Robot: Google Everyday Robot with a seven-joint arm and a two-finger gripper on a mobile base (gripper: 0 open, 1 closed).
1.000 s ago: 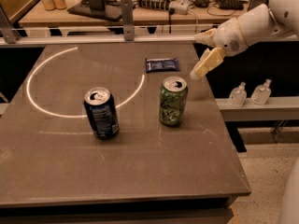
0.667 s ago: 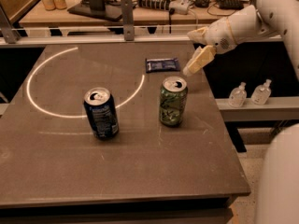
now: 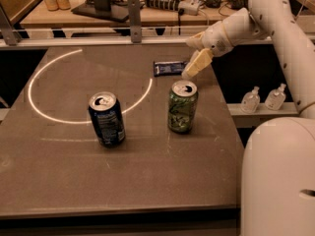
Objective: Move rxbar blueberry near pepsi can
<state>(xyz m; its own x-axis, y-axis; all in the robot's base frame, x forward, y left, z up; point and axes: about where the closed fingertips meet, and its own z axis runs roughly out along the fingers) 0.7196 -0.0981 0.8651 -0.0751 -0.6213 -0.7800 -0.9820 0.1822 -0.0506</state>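
Observation:
The rxbar blueberry (image 3: 170, 68) lies flat on the dark table toward the back, a small dark blue wrapper. The pepsi can (image 3: 106, 119) stands upright left of centre, navy with a silver top. My gripper (image 3: 193, 66) hangs just right of the bar's right end, slightly above the table, its pale fingers pointing down and left. It holds nothing that I can see.
A green can (image 3: 182, 106) stands upright in front of the bar, right of the pepsi can. A bright ring of light (image 3: 54, 82) curves across the table's left. A rail and cluttered desk run behind. Two small bottles (image 3: 266, 98) stand right of the table.
My arm has swung left and down. The gripper has come from beyond the table's right side to just beside the bar's right end. The cans and bar have not moved.

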